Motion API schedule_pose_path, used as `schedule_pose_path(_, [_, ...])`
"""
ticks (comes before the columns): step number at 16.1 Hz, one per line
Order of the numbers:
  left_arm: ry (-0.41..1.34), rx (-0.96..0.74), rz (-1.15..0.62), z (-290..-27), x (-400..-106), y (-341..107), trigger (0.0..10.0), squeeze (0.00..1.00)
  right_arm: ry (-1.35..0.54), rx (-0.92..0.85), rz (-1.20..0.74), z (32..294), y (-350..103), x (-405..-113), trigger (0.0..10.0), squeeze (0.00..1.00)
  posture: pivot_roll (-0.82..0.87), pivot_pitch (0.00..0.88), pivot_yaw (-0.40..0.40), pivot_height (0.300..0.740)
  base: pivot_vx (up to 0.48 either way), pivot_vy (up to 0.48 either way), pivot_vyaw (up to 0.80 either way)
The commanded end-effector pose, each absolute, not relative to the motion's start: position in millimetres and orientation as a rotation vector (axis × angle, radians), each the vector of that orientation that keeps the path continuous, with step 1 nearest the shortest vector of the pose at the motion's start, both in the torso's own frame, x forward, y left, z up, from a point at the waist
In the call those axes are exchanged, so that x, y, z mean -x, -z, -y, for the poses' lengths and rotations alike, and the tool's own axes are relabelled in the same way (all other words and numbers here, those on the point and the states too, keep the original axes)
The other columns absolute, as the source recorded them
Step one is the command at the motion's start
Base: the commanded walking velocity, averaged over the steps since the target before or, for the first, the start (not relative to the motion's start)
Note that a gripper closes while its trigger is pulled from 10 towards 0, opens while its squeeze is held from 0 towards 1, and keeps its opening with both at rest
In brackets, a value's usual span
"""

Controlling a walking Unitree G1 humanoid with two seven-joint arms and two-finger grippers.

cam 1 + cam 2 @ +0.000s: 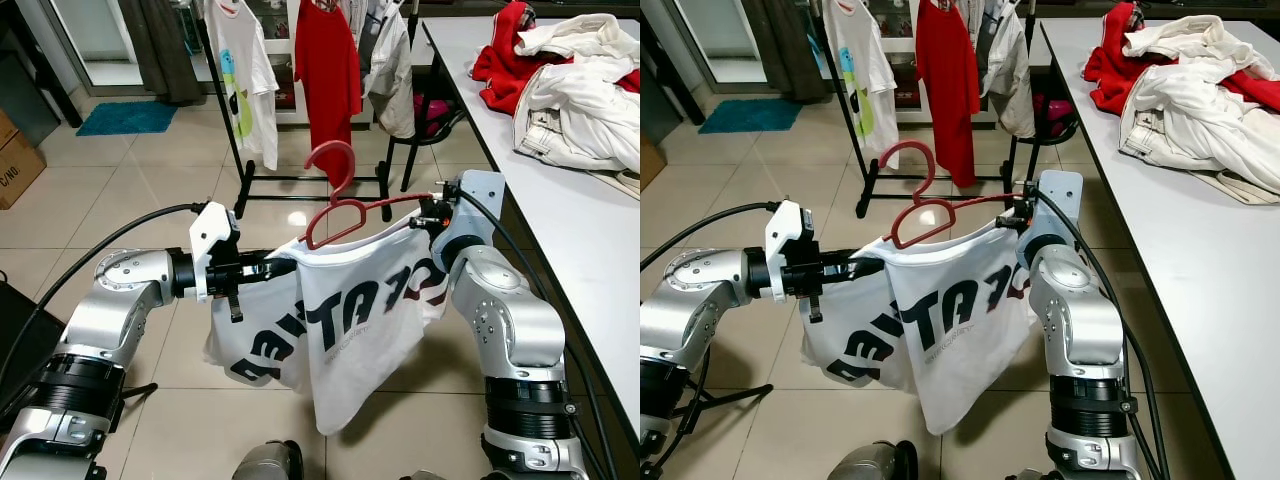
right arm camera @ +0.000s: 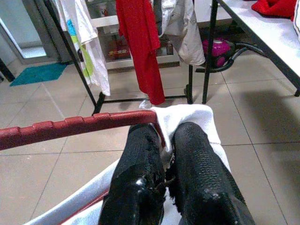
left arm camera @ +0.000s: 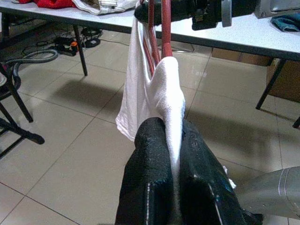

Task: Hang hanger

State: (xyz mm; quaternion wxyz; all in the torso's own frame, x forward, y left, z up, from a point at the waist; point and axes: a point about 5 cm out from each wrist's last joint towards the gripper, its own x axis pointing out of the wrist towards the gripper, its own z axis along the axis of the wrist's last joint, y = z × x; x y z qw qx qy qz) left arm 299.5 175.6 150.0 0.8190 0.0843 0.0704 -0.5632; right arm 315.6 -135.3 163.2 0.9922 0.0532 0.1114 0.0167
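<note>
The red plastic hanger (image 1: 340, 205), dressed in a white printed T-shirt (image 1: 340, 315), is pinched by both closed end effectors, left (image 1: 262, 268) and right (image 1: 420, 212); the black clothes rack (image 1: 300, 180) is not yet reached.

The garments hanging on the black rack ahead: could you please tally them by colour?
White T-shirt with green print: 1
Red shirt: 1
Pale grey garment: 1
Darker grey garment: 1
Total: at least 4
</note>
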Motion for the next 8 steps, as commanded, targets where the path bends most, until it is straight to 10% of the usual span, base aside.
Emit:
schedule_pose_path(1, [1.193, -0.194, -0.114, -178.7, -299.9, -158.9, 0.0, 0.0, -0.037, -0.11, -0.21, 136.9, -164.5, -314.7, 0.0, 0.0, 0.08, 0.031, 0.081, 0.74, 0.0, 0.0, 0.0])
schedule_pose_path(8, [1.189, -0.18, -0.118, -177.7, -297.6, -155.1, 0.0, 0.0, -0.043, -0.098, -0.204, 139.0, -166.2, -313.6, 0.0, 0.0, 0.07, 0.035, 0.079, 0.74, 0.0, 0.0, 0.0])
